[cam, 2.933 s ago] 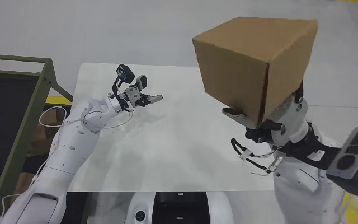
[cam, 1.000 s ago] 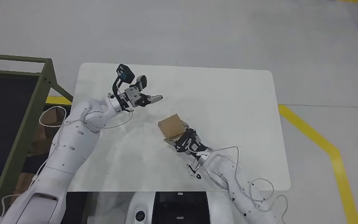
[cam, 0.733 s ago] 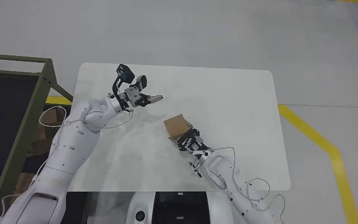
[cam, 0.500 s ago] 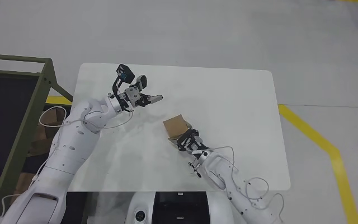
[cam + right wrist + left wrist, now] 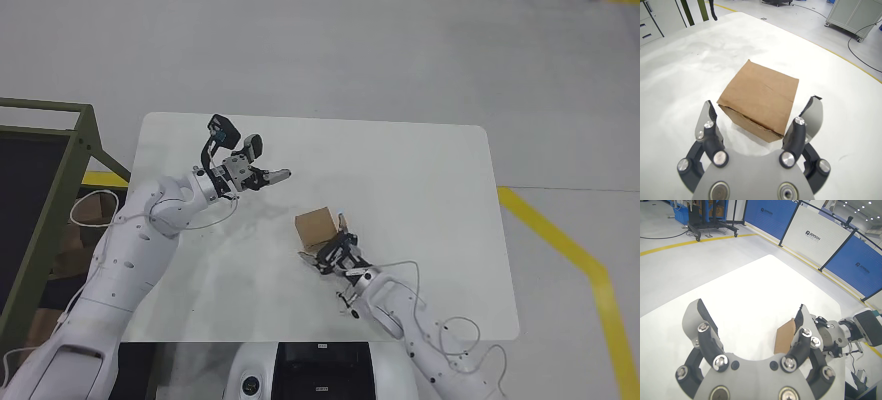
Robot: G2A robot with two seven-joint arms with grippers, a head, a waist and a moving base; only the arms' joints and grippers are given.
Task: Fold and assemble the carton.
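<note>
Top view: a white table [image 5: 420, 170] holds a small brown carton [image 5: 316, 227], folded into a closed box, near the table's middle. The right gripper [image 5: 322, 238] sits at the carton's near side with its jaws spread around it. The left gripper [image 5: 266, 162] hangs over the table well apart from the carton, spread wide and holding nothing.

Left wrist view: the left gripper [image 5: 750, 304] has its two fingers far apart, with bare table [image 5: 753, 285] between them. The carton [image 5: 783, 338] stands farther off, partly behind one finger.

Right wrist view: the carton [image 5: 761, 98] rests flat on the table [image 5: 677, 66], its top closed, with a seam along its near edge. The right gripper [image 5: 761, 101] is wide open, one finger on each side of the carton's near corners. It grips nothing, and a gap shows beside one finger.
</note>
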